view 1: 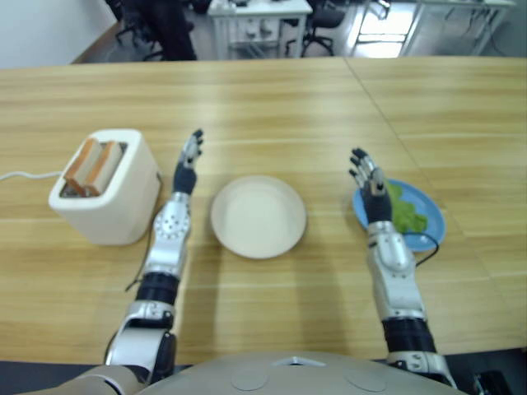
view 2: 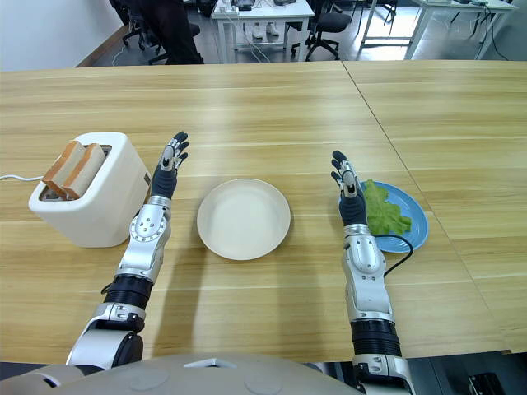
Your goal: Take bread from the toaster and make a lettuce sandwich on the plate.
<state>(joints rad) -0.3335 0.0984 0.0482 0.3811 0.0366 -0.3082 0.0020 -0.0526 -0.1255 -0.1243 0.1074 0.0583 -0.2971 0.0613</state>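
Observation:
A cream toaster (view 2: 86,202) stands at the left with two bread slices (view 2: 74,169) sticking up from its slots. An empty cream plate (view 2: 244,218) lies in the middle of the table. Lettuce (view 2: 384,211) rests on a blue plate (view 2: 416,222) at the right. My left hand (view 2: 169,169) is held open between the toaster and the cream plate, fingers straight and pointing away. My right hand (view 2: 346,185) is open too, just left of the blue plate, touching nothing.
A white cord (view 2: 12,177) runs off the table's left side from the toaster. A seam (view 2: 370,107) splits the wooden table right of centre. Office chairs and desks stand beyond the far edge.

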